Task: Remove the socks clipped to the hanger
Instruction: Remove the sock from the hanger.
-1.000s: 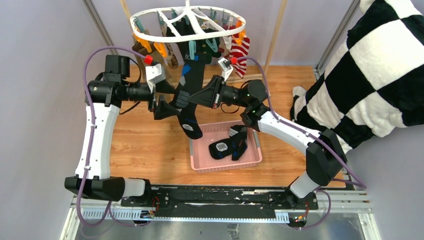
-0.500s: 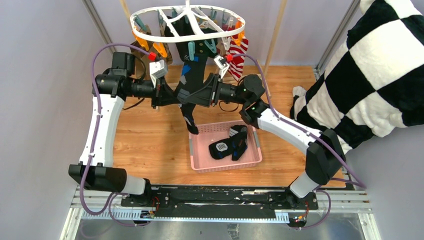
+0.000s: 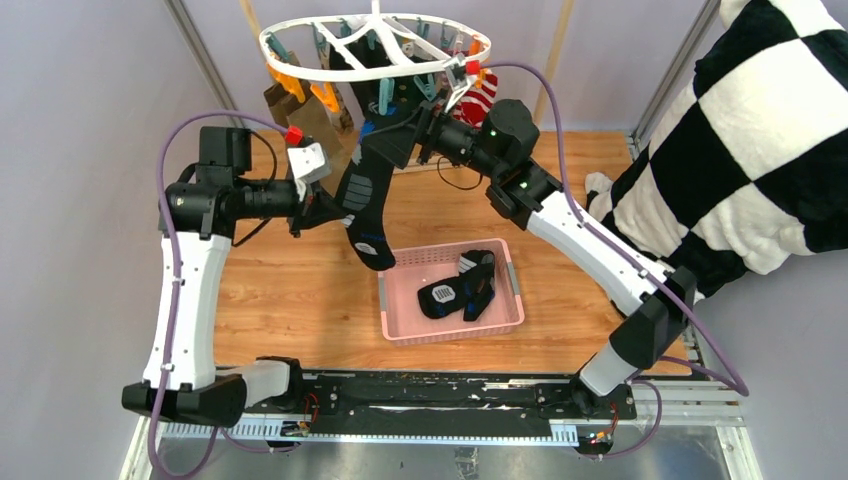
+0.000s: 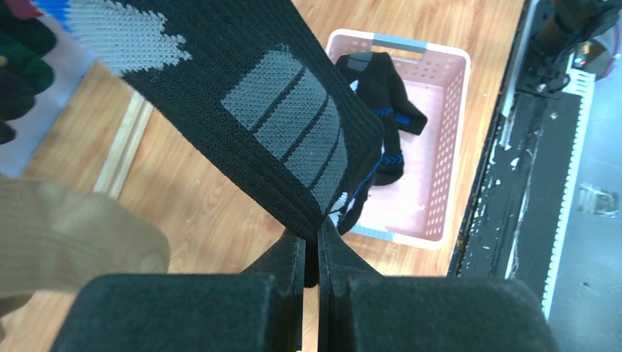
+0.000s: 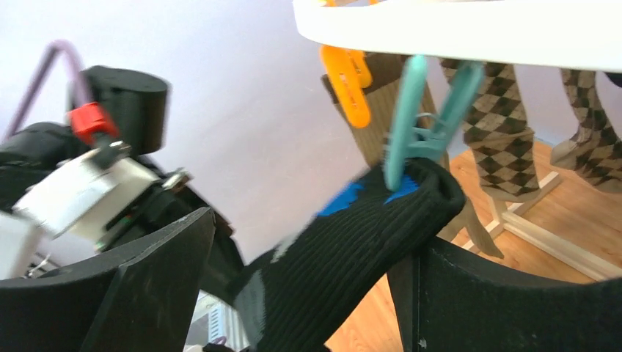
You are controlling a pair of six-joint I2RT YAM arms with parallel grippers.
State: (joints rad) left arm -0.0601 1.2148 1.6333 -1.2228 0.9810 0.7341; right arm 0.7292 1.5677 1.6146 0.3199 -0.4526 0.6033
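The white hanger (image 3: 375, 45) hangs at the top with socks on its orange and teal clips. A black-and-blue sock (image 3: 365, 195) stretches slantwise down from a teal clip (image 5: 422, 117) that still pinches its cuff. My left gripper (image 3: 335, 207) is shut on the sock's lower part; in the left wrist view its jaws (image 4: 312, 235) are pressed together on the black knit (image 4: 242, 110). My right gripper (image 3: 415, 125) is up by the clip, wide open, and the sock's cuff (image 5: 352, 257) passes between its spread fingers (image 5: 147, 293). A red-and-white striped sock (image 3: 480, 100) and argyle socks (image 5: 499, 125) stay clipped.
A pink basket (image 3: 385, 310) on the wooden floor holds black socks (image 3: 460, 290). A black-and-white checkered cloth (image 3: 740, 150) fills the right side. Tan socks (image 3: 285, 100) hang at the hanger's left, wooden rack legs (image 3: 545, 80) stand behind, and metal posts frame the back corners.
My left gripper shut on the black-and-blue sock and drew it leftward. My right gripper let go of the sock, opened wide and rose to the teal clip at the cuff.
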